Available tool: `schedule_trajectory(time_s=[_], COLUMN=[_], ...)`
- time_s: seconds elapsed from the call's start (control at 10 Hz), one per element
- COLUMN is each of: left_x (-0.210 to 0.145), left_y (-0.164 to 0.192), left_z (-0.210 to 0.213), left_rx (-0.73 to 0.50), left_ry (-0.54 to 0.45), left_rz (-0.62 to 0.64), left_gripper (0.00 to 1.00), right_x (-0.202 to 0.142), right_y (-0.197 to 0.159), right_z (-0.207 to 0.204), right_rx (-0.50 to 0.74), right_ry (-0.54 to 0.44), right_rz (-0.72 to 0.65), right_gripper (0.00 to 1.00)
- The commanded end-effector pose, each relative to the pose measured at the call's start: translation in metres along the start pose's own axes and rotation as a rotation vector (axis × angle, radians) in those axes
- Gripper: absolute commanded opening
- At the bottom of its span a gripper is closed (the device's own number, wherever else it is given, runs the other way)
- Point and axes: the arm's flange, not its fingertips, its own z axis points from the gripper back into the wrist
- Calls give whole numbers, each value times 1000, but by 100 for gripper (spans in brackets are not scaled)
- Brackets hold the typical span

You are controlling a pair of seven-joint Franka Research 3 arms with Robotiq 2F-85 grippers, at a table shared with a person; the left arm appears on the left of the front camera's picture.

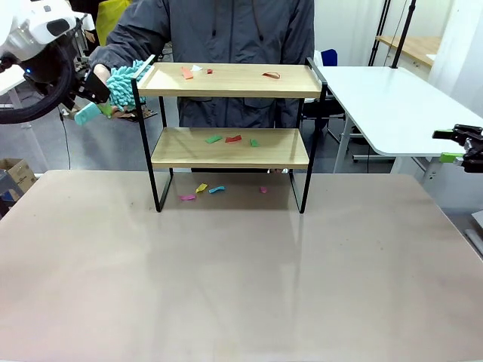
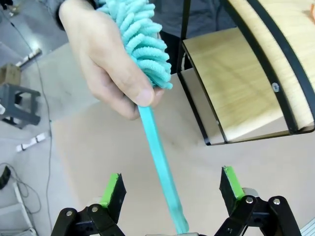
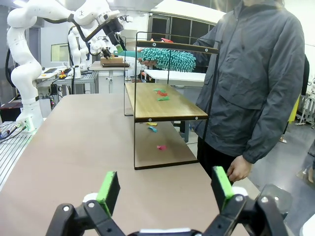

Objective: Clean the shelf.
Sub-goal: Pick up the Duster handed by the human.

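The shelf (image 1: 230,147) stands at the table's back edge, with small coloured paper scraps (image 1: 233,139) on both wooden boards and on the table beneath. At its upper left corner a person's hand (image 2: 106,64) holds a teal fluffy duster (image 1: 121,83) by the head. The duster's thin teal handle (image 2: 160,162) runs down between the green pads of my left gripper (image 2: 170,196), which is open and not touching it. My right gripper (image 3: 165,189) is open and empty, off the table's right edge (image 1: 453,147), facing the shelf (image 3: 165,105) end-on.
The person (image 1: 226,38) stands right behind the shelf. A white side table (image 1: 392,105) lies at the back right. The brown table (image 1: 241,279) spreads wide in front of the shelf. My left arm (image 3: 93,17) reaches in high by the shelf's left end.
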Motion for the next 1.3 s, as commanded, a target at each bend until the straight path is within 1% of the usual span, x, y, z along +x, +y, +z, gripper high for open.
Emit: schedule_trajectory(time_s=[0.0, 0.1, 0.2, 0.3, 0.4, 0.5, 0.7, 0.8, 0.9, 1.2], left_x=[1, 1, 0, 1, 2, 3, 4, 5, 5, 8], left_y=[4, 4, 3, 2, 2, 2, 2, 2, 1, 2], left_z=[-2, -4, -4, -5, -6, -7, -9, -9, -9, -10], left_rx=[-11, 1, 8, 9, 9, 12, 28, 28, 43, 98], left_ry=[10, 10, 12, 18, 21, 25, 44, 40, 39, 78], left_rz=[20, 20, 16, 15, 10, 16, 27, 32, 42, 111], left_gripper=[100, 100, 62, 40, 2, 0, 0, 4, 0, 0], right_x=[3, 3, 3, 3, 3, 3, 3, 3, 3, 3], right_y=[-1, -1, -1, -1, -1, -1, -1, -1, -1, -1], right_z=[-1, -1, -1, -1, -1, -1, -1, -1, -1, -1], right_rx=[-1, -1, -1, -1, -1, -1, -1, -1, -1, -1], right_ry=[2, 2, 2, 2, 2, 2, 2, 2, 2, 2], right_rz=[5, 5, 5, 5, 5, 5, 5, 5, 5, 5], right_gripper=[100, 100, 100, 100, 100, 100, 100, 100, 100, 100])
